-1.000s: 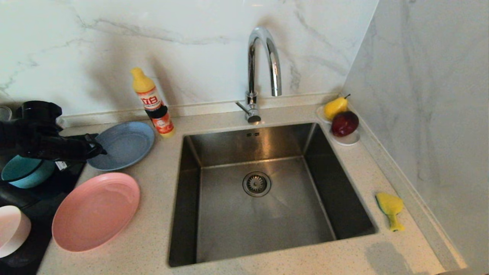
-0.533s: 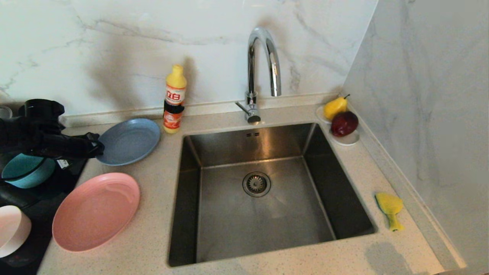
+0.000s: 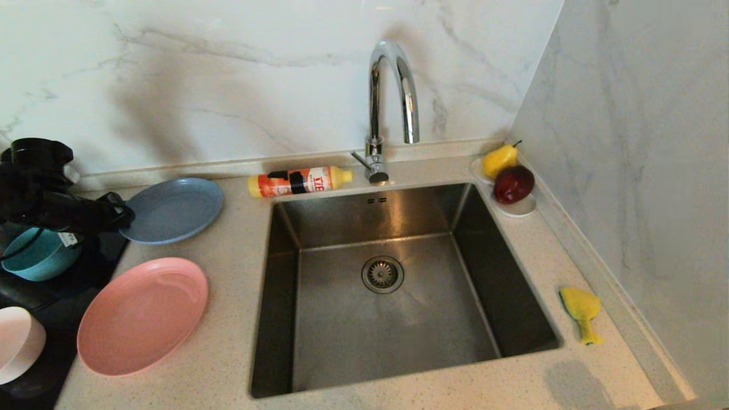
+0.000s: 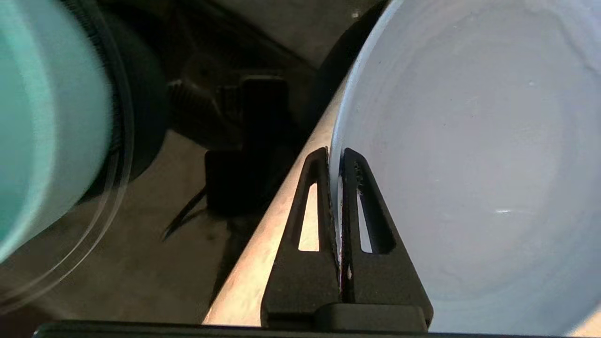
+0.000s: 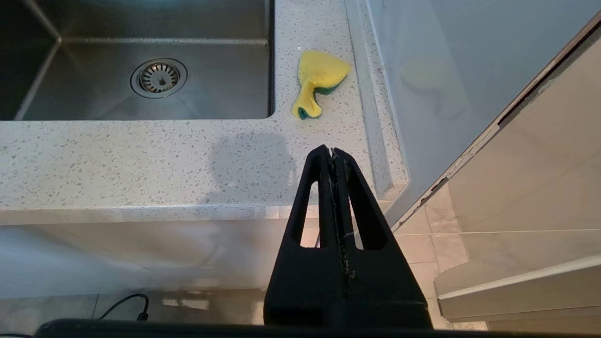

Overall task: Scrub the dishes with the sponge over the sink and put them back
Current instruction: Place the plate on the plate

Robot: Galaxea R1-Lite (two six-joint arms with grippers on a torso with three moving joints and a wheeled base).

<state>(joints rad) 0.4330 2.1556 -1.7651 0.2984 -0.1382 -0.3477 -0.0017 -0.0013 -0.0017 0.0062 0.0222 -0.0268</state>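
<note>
- The right gripper (image 5: 334, 152) hangs parked below the tabletop's near edge, off its near right corner, its fingers pressed flat together on nothing; it looks idle, waiting until the sponge is wanted.
- The sponge (image 3: 581, 312) lies crumpled on the narrow strip of tabletop (image 3: 228, 364) between the sink's right rim and the right wall, near the front; that puts it within easy reach of the right arm, well apart from the dishes.
- The pale pink bowl (image 3: 17, 341) sits at the tabletop's near left corner, on a dark mat, with the pink plate (image 3: 142, 314) just beside it on bare stone.
- The sink (image 3: 381, 336) fills the middle of the tabletop, dry and bare but for its drain strainer, which suits scrubbing over it.
- The teal bowl (image 3: 37, 259) stands further back along the left edge, partly under the left arm.
- The left gripper (image 4: 335, 157) has its fingers closed tight on the near-left rim of the grey-blue plate (image 3: 171, 209), one finger above the lip and one beneath, a pinch that seems meant to lift the plate and carry it over the basin.
- A detergent bottle (image 3: 299, 181) lies on its side along the sink's back rim, beside the faucet (image 3: 390, 97) base; it could roll into the basin.
- At the far right corner, a pear (image 3: 500, 159) and a red fruit (image 3: 514, 183) rest on a small white dish, clear of the work.
</note>
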